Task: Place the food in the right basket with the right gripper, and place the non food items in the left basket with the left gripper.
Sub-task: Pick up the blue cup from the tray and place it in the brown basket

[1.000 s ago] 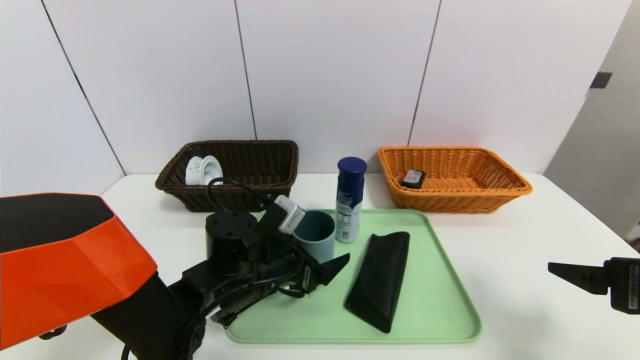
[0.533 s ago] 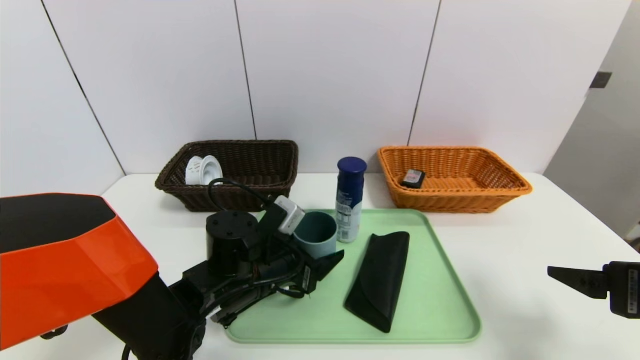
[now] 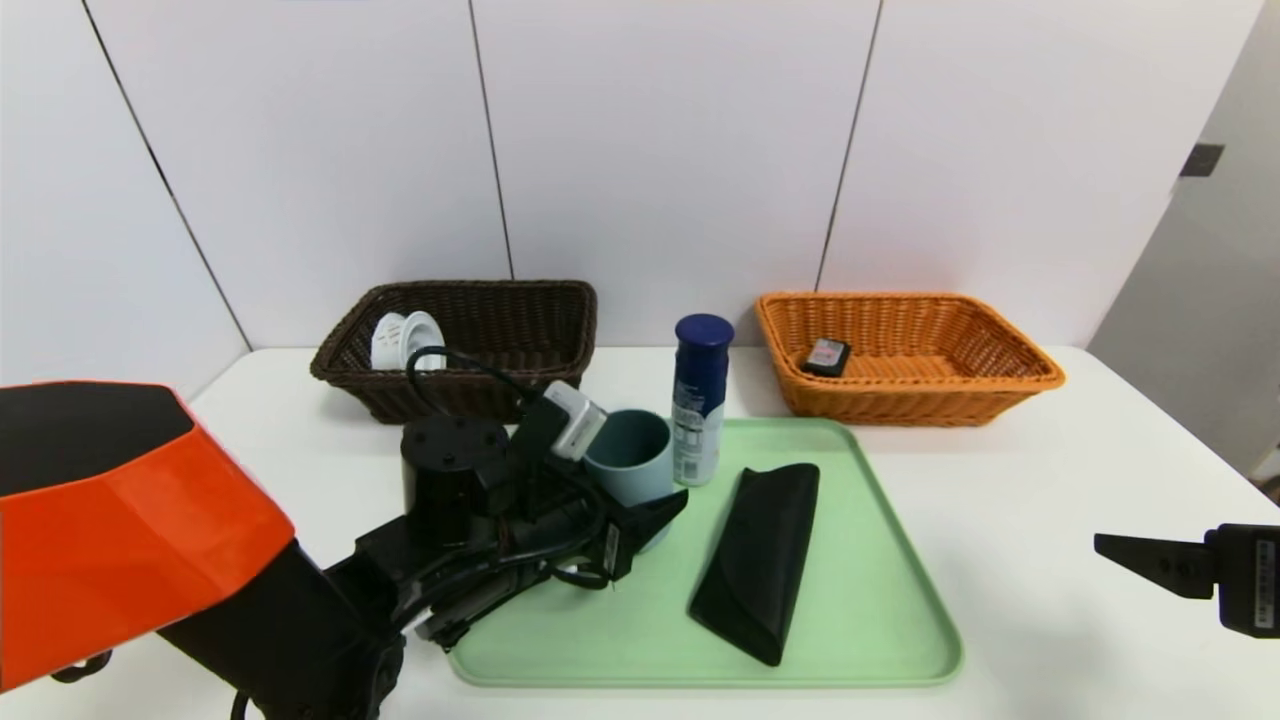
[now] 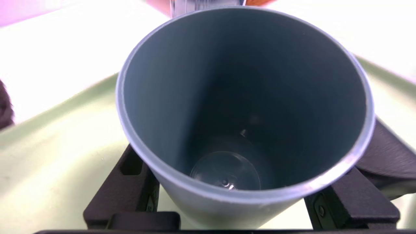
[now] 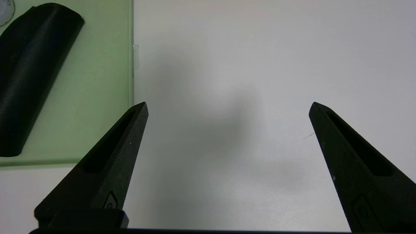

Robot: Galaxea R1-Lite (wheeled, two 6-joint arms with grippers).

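Blue-grey and open-mouthed, the cup (image 3: 630, 465) sits in the grip of the left gripper (image 4: 237, 191), whose fingers clasp it from both sides; it is over the far left part of the green tray (image 3: 850, 640), its rim facing up and a round mark showing on its inner bottom; whether its base touches the tray I cannot tell. Just beside the cup, on its right, a spray can (image 3: 700, 400) with a dark blue cap and a blue and white body stands upright at the tray's far side; nearer the middle of the tray lies a black case (image 3: 757, 565), long and folded, set at a slant, its far end leaning to the right. Beyond the tray, to the left, is the dark brown wicker basket (image 3: 480, 395), with white cup-like items (image 3: 408, 342) inside at its left end; to the right is the orange wicker basket (image 3: 920, 405), holding a small black item with a pale label (image 3: 827, 357) near its left end. All of this rests on a white table (image 3: 1020, 480); over its right side, well apart from the tray's goods, the right gripper (image 5: 228, 109) hangs parked, its fingers spread wide and nothing between them.
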